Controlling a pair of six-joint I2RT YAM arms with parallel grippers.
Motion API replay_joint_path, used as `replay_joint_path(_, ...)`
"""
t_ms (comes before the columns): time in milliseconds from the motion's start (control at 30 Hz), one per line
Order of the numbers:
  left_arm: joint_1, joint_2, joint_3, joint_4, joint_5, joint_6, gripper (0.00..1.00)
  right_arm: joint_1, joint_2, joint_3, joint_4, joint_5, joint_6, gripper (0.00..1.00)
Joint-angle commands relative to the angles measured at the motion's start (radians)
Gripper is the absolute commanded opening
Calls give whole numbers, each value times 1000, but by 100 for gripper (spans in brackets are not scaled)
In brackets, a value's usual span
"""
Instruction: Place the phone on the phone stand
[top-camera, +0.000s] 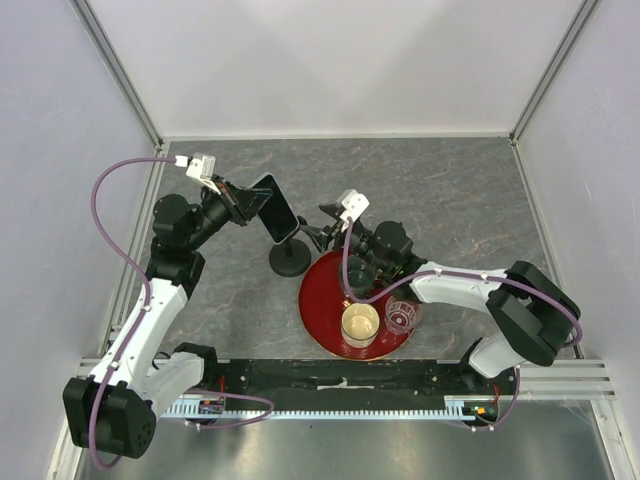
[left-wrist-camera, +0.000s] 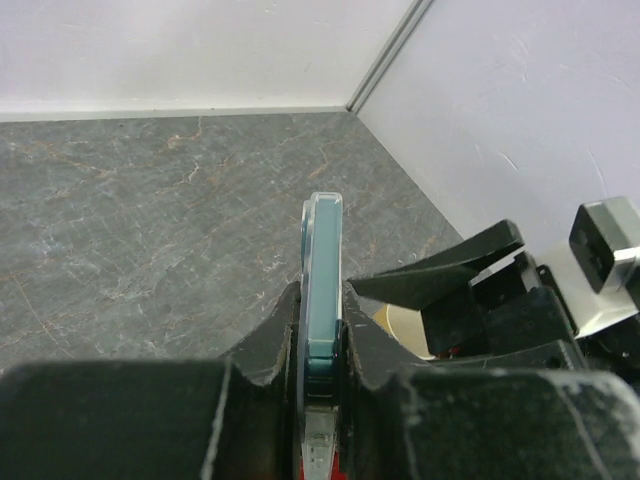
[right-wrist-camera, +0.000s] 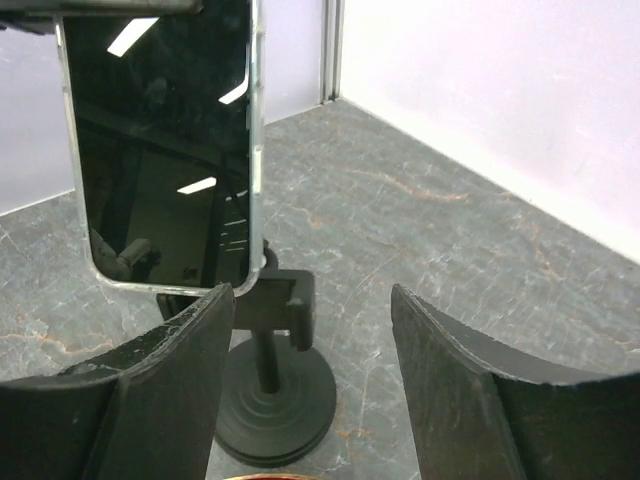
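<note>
Left gripper (left-wrist-camera: 322, 312): clamped on thin glossy black phone (top-camera: 273, 207), frame centre, over small black disc-based stand (top-camera: 290, 262). Right gripper (right-wrist-camera: 312, 340): wide apart, empty.

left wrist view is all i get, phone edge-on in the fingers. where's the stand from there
Observer: The phone stand is upright on the table, under the lower end of the phone and beside a red tray.
Operator: is the phone in the cradle yet
Observer: In the right wrist view the phone's bottom edge meets the cradle. I cannot tell whether it is seated.
Operator: what's the right arm doing
Observer: The right gripper is open and empty, pointed at the stand from the tray side.
</note>
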Motion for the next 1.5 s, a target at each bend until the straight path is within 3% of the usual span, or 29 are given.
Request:
replay_joint_path(0, 24, -38, 46, 84, 44, -9, 2, -40, -29, 29, -12, -92, -42, 71)
replay_joint_path(133, 32, -81, 40, 78, 24, -19, 2, -40, 19, 143, -143, -60, -88, 67)
replay_joint_path(333, 32, -118, 31, 57, -34, -11, 2, -40, 22, 9, 55, 14, 11, 61)
replay_joint_path(533, 61, -86, 40, 75, -2, -58, 2, -40, 82, 12, 112, -72, 47, 52)
replay_joint_path(833, 66, -60, 23, 114, 34, -91, 2, -40, 80, -1, 124, -93, 58, 56)
replay_joint_path(1100, 66, -49, 18, 135, 49, -100, 2, -38, 126, 23, 130, -133, 61, 46)
replay_joint_path(1467, 66, -33, 15, 153, 70, -117, 2, -40, 126, 35, 138, -116, 47, 46)
